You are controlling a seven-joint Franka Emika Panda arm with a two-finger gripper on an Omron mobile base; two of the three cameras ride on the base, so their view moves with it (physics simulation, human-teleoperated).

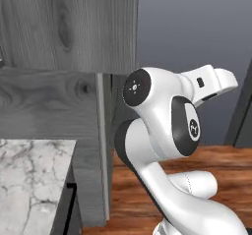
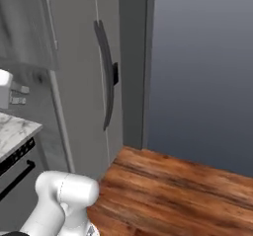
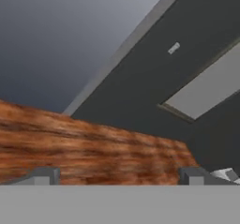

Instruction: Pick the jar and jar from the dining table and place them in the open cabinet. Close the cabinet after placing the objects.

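Neither jar is in frame, nor is the dining table, so their position can't be read from these views and the base likely has to drive to find them. Arm (image 1: 167, 145) is folded up close to the base, hand pointed off over the wood floor (image 2: 183, 190) toward a dark wall (image 3: 187, 78) with a pale inset panel (image 3: 211, 87). Gripper (image 3: 119, 175) is empty, its fingers (image 3: 44, 175) spread wide apart with only floor between them. To the left sits a marble worktop (image 1: 29, 180) with a dark-fronted appliance under it, and behind it grey wood-grain cabinetry (image 1: 64, 27); a tall grey door with a long curved dark handle (image 2: 106, 77) stands just beside it. I can't tell if any of this is the target cabinet, but an upper cabinet door stands open. Handling judgement, jars unseen: probably rigid, smooth-sided and fairly light, possibly glass, so slippery and breakable if dropped; best taken around the body below the lid with a level side pinch, kept upright. Writing: a small round logo on the arm's dark joint cover (image 1: 193, 127), too blurred to read; no other labels or brands legible.
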